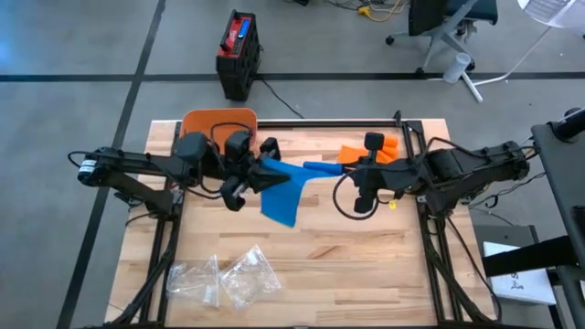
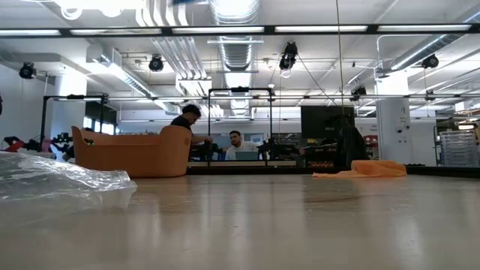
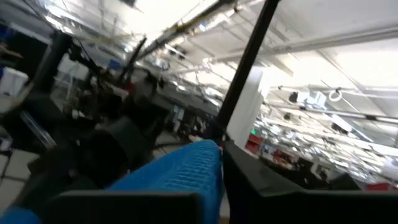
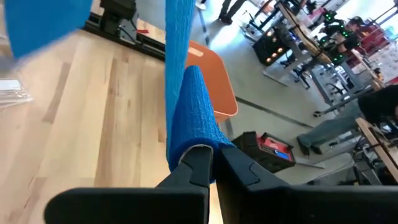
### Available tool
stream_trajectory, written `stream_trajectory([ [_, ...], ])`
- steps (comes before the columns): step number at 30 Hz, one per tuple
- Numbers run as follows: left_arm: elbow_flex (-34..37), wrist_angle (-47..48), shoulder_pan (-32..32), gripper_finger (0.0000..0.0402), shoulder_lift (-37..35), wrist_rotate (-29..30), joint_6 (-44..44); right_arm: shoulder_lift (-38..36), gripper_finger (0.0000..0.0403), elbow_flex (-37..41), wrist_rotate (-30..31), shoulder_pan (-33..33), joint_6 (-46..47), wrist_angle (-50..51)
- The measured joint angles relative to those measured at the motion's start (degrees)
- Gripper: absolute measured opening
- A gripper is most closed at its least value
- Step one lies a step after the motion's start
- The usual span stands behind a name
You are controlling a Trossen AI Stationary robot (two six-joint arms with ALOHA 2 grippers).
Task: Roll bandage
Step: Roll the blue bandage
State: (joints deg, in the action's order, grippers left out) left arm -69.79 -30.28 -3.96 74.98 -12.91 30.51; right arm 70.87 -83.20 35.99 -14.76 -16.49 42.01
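Both your grippers are clamped on the blue bandage, left gripper at its hanging wide end, right gripper at the narrow end; you're spreading it out between them.

You're in a big open lab — grey concrete floor marked with dark lines, an office chair by the far corner, long ceiling strip lights and exposed ducts overhead.

Bandage above table centre, between left tool and right tool; bags near front-left.
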Motion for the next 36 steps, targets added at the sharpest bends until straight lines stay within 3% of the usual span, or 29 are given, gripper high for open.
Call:
stream_trajectory([
  [6,0.1,0.9,-0.1,0.001,-2.2,4.5,-2.7,-0.4,0.0003,0.0,-0.6,0.0,-0.2,0.2],
  [10,0.1,2.2,0.7,0.0004,-2.8,7.5,-4.0,-0.2,0.0003,0.0,-6.5,-0.1,0.0,-0.1],
  [19,0.1,9.7,6.8,0.0003,-5.6,7.9,-4.3,-0.2,0.0003,0.0,-16.5,-3.8,0.7,-0.8],
  [24,0.1,11.9,10.7,0.0018,-5.9,7.8,-3.0,-0.2,0.0003,0.0,-16.7,-5.8,1.5,-0.8],
  [28,0.1,13.2,12.6,0.0036,-4.7,7.5,-3.0,-0.2,0.0003,0.0,-21.6,-6.1,2.5,-1.1],
  [36,0.1,18.9,15.2,0.0101,-1.2,7.3,-5.9,-0.2,0.0003,-0.5,-25.6,-7.3,2.4,-5.3],
])
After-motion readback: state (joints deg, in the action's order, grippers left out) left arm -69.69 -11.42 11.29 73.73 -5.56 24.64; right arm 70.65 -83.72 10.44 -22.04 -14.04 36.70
